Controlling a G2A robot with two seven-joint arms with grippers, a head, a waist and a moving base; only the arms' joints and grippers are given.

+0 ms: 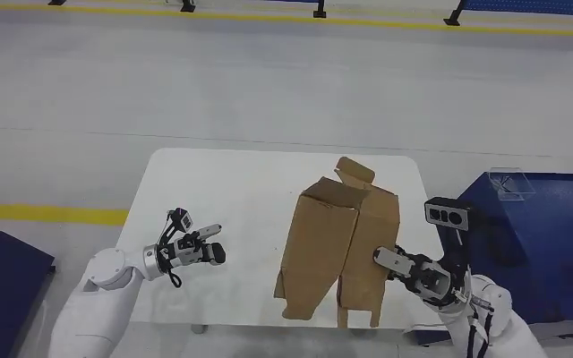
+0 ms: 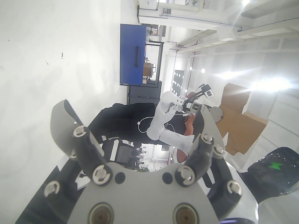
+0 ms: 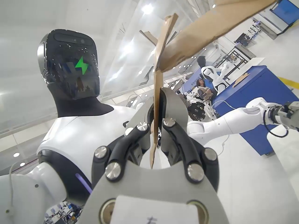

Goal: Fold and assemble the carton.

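Observation:
A brown carton (image 1: 331, 242) stands half unfolded over the right half of the white table (image 1: 224, 179), with loose flaps at both ends. My right gripper (image 1: 387, 259) holds it at its right side panel near the table's front. In the right wrist view that gripper (image 3: 157, 99) is shut on a thin cardboard edge, and the carton (image 3: 198, 33) spreads away above it. My left gripper (image 1: 215, 243) hovers over the table's left part, well apart from the carton. In the left wrist view it (image 2: 135, 122) is open and empty, with the carton (image 2: 243, 127) farther off.
A blue cabinet (image 1: 519, 233) stands close to the table's right edge, with a small clear holder (image 1: 510, 183) on top. A dark blue object (image 1: 18, 277) sits on the floor at the left. The carton's lower flaps overhang the table's front edge.

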